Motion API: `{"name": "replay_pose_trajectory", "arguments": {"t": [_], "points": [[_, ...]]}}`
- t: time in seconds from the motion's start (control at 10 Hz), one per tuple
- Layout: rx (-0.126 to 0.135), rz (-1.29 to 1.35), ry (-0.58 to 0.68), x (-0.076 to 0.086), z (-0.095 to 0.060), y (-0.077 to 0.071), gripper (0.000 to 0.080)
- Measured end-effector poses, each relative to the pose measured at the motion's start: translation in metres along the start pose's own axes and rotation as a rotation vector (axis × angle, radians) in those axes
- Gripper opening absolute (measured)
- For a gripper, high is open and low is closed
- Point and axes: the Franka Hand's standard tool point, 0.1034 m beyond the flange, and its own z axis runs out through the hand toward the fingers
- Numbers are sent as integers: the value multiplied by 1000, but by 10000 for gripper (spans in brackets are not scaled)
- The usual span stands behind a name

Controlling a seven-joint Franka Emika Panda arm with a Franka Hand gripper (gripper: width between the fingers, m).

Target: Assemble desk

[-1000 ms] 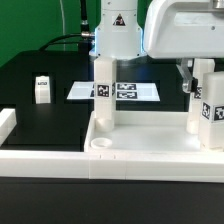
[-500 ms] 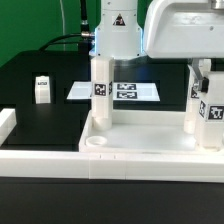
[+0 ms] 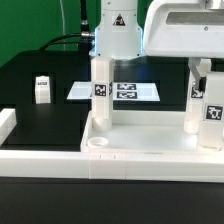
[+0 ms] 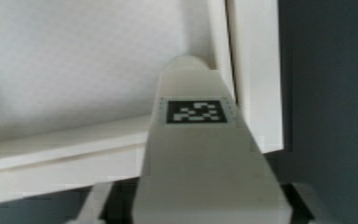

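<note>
The white tabletop (image 3: 150,140) lies rim up at the front of the exterior view. One white leg (image 3: 101,90) stands upright in its far left corner, and another (image 3: 192,105) stands towards the right. My gripper (image 3: 207,66) is shut on a third tagged leg (image 3: 213,110) and holds it upright over the tabletop's right end. In the wrist view that leg (image 4: 197,130) fills the middle between my fingers (image 4: 98,203), with the tabletop rim (image 4: 247,70) behind it. My gripper (image 4: 197,205) grips the leg's top. A loose leg (image 3: 42,89) stands on the black table at the left.
The marker board (image 3: 125,91) lies flat behind the tabletop, in front of the robot base (image 3: 118,35). Low white border rails (image 3: 8,125) run along the left and front of the table.
The gripper has closed on the leg over the tabletop's right end. The tabletop and its standing legs have moved slightly left.
</note>
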Motion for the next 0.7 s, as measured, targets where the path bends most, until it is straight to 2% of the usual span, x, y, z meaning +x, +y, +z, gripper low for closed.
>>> {"name": "replay_pose_trajectory", "arguments": {"t": [0.2,0.7], "points": [[9,225,-6,-1,1,-1,290],[5,679,-10,-3,2,-2,290]]}}
